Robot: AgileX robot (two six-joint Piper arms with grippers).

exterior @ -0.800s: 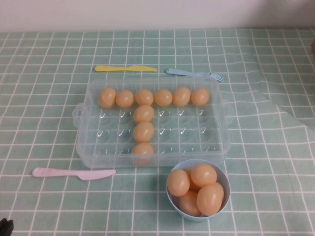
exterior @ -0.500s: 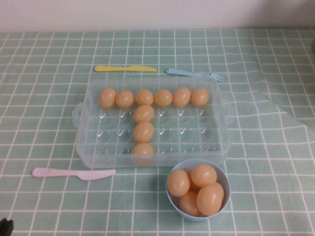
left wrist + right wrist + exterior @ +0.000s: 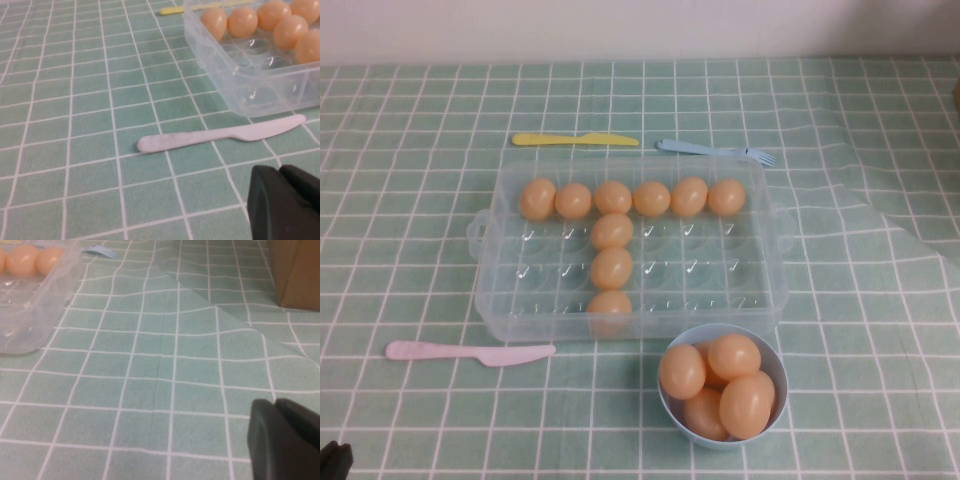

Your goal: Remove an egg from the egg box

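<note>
In front of me the egg box is a clear plastic rectangular tray with dimpled cups and small handles on both short sides. It lies flat on the table, open. Nine tan-orange glossy eggs sit in it: six in the far row and three down one column toward me. The egg nearest to me sits at the near wall.

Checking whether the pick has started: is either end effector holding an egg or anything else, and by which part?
Nothing is held. The left end effector hangs shut near the pink knife; the right end effector hangs shut over bare cloth.
</note>
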